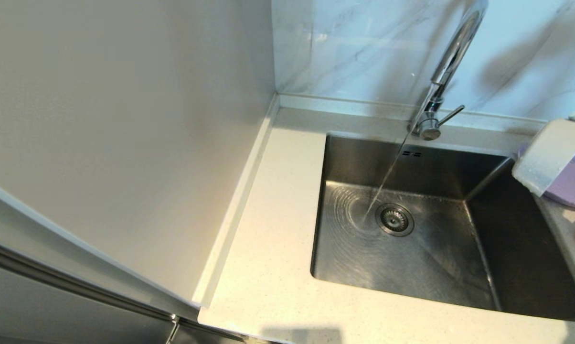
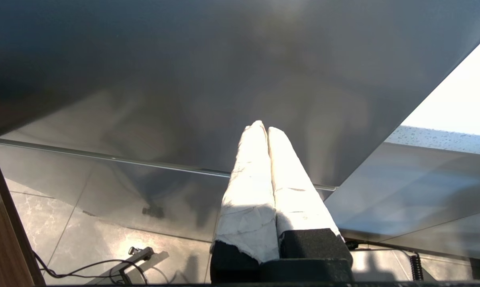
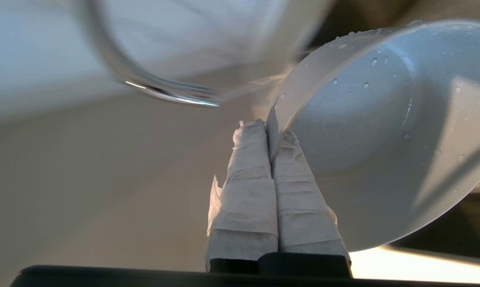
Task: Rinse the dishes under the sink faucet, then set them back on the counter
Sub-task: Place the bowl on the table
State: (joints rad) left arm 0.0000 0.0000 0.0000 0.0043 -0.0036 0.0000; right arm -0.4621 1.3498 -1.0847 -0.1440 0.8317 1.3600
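Right gripper (image 3: 268, 131) clamped on wet bowl (image 3: 383, 131) rim, bowl tilted beside sink (image 1: 411, 239).

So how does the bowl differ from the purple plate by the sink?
The bowl is pale white; the plate is lilac. The bowl hangs tilted, its rim pinched by the right end effector, while the plate lies flat on the counter. Both are round and at the sink's right side.
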